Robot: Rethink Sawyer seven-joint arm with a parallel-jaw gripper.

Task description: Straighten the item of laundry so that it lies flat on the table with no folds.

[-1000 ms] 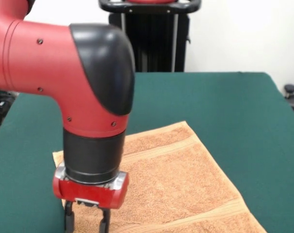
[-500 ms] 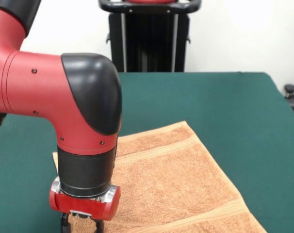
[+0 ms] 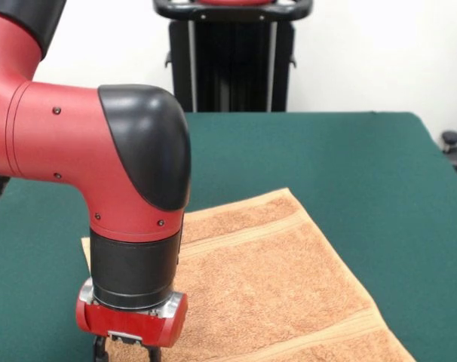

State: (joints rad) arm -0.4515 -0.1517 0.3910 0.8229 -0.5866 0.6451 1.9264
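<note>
Front view. The red and black arm [image 3: 100,158] entered from the upper left, ran roughly level across the frame, bent at a rounded black elbow cap, and dropped straight down through a black cylindrical wrist to a red flange with metal corners. The gripper [image 3: 127,351] hung beneath the flange at the bottom edge, over the towel's [image 3: 274,279] left portion. Only the upper parts of its two dark fingers [image 3: 99,350] showed, standing apart with tan terry visible between them; their tips were cut off by the frame, so whether they gripped the cloth could not be told.

The towel was orange-tan looped terry, roughly rectangular, lying skewed on the table [image 3: 364,166], with its far corner toward the middle of the tabletop and its near end running off the bottom edge. Smoother woven bands crossed it near the far end and near the near end. Its visible surface lay mostly flat. The table was covered in dark green, matte, felt-like cloth. A black pedestal [image 3: 232,56] stood behind the far edge.
</note>
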